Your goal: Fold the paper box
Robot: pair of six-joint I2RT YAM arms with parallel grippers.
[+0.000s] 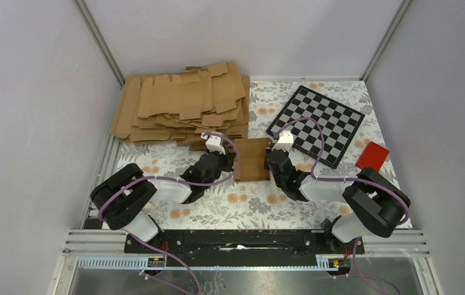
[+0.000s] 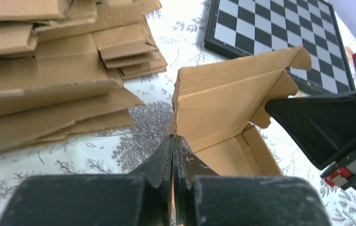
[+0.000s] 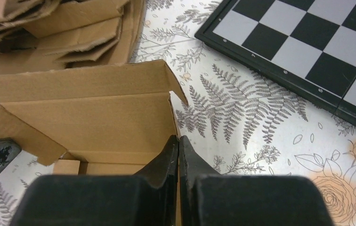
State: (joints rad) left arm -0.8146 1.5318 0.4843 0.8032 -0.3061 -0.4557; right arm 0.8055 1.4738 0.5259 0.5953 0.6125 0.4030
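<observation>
The paper box (image 1: 251, 159) is a small brown cardboard piece, partly folded, standing between my two grippers at the middle of the floral table. My left gripper (image 1: 229, 165) is shut on the box's left wall; in the left wrist view the cardboard edge (image 2: 174, 123) runs into the pinched jaws of my left gripper (image 2: 173, 137). My right gripper (image 1: 272, 161) is shut on the right wall. In the right wrist view the box (image 3: 86, 117) shows its open inside, its lid flap tilted up, and its right edge sits between the jaws of my right gripper (image 3: 179, 138).
A big pile of flat cardboard blanks (image 1: 181, 101) lies at the back left, close behind the box. An open chessboard (image 1: 316, 123) lies at the back right, with a red block (image 1: 373, 156) beside it near the right wall.
</observation>
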